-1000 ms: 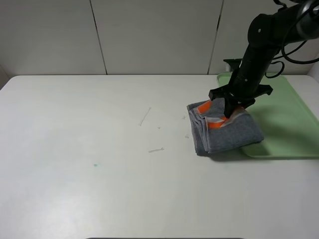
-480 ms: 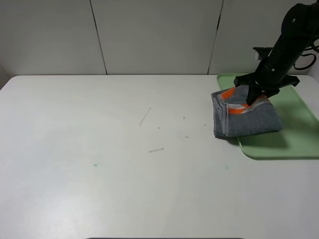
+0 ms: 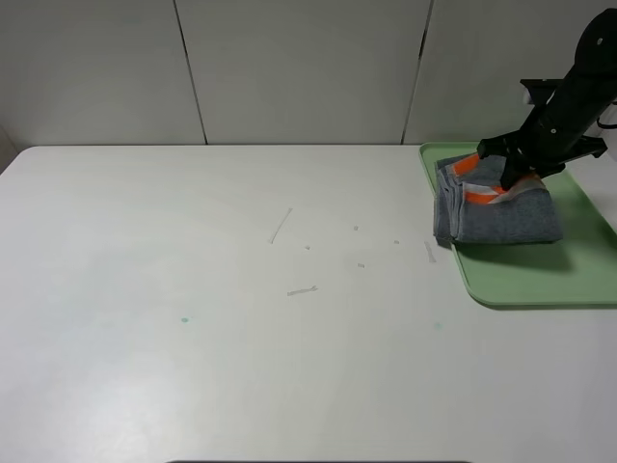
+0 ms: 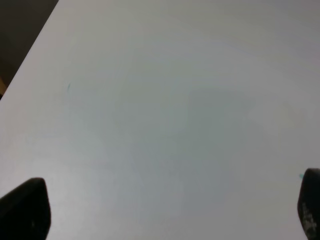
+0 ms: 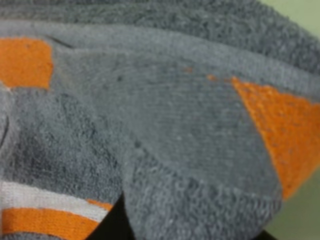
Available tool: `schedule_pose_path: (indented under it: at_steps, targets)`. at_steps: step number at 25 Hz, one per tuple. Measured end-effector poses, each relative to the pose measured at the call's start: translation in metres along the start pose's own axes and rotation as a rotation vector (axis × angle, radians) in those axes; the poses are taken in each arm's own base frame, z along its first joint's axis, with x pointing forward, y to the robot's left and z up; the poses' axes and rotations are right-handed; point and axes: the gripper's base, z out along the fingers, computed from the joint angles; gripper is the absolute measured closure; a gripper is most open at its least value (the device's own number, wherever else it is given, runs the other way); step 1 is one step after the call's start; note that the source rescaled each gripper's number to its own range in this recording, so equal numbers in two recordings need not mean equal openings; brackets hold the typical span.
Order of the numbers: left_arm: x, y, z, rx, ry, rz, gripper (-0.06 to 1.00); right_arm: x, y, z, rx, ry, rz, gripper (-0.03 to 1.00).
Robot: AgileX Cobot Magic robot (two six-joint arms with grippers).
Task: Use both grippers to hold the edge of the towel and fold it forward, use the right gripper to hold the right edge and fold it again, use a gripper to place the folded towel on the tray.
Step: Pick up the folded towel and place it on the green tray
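1. Towel (image 3: 496, 206), folded into a thick grey bundle with orange-and-white stripes showing near its far end, lay mostly on the tray (image 3: 540, 280), at the tray's left side.
2. Its left folded edge hung slightly past the tray's left rim, over the table (image 3: 241, 318).
3. Right gripper (image 3: 516, 178) was pinched on the towel's far end, at the striped band, with the black arm slanting up and to the right from it.
4. In the right wrist view the towel (image 5: 165, 125) filled nearly everything: grey terry, two orange patches and a white-and-orange stripe, with a sliver of pale green tray (image 5: 295, 220) at one corner.
5. The right gripper's own fingers could hardly be made out in that view, only a dark shape beneath the cloth.
6. Left gripper (image 4: 165, 210) did not appear in the high view; its wrist view showed two dark fingertips (image 4: 27, 207) set wide apart at the frame's lower corners, holding nothing.
7. Between them lay only bare white table (image 4: 160, 100), with a dark strip beyond the table's edge at one corner.
8. A few small marks dotted the table well left of the tray.
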Motion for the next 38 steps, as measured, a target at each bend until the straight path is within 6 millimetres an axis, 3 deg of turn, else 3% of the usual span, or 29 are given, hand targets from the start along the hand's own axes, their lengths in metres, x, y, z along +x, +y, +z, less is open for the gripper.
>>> schedule_pose_path:
  at_steps: [9,24,25,26,28,30,33,38]
  targets:
    - [0.000,0.000,0.000,0.000,0.000,0.000,-0.06,-0.006,-0.011,0.000,0.033,-0.072,-0.002,0.73]
    - [0.000,0.000,0.000,0.000,0.000,0.000,-0.06,-0.004,-0.013,0.006,0.035,-0.060,0.000,0.73]
    - [0.000,0.000,0.000,0.000,0.000,0.000,-0.06,-0.004,-0.013,0.006,0.035,-0.060,0.000,0.70]
    - [0.000,0.000,0.000,0.000,0.000,0.000,-0.06,-0.004,-0.013,0.006,0.035,-0.060,0.000,0.61]
    - [0.000,0.000,0.000,0.000,0.000,0.000,-0.06,-0.005,-0.013,0.006,0.036,-0.069,0.000,0.28]
    - [0.000,0.000,0.000,0.000,0.000,0.000,-0.06,-0.006,-0.013,0.006,0.037,-0.081,0.000,0.08]
    - [0.000,0.000,0.000,0.000,0.000,0.000,-0.06,-0.007,-0.013,0.006,0.037,-0.087,0.000,-0.01]
    - [0.000,0.000,0.000,0.000,0.000,0.000,-0.06,-0.007,-0.013,0.006,0.036,-0.088,0.002,-0.03]
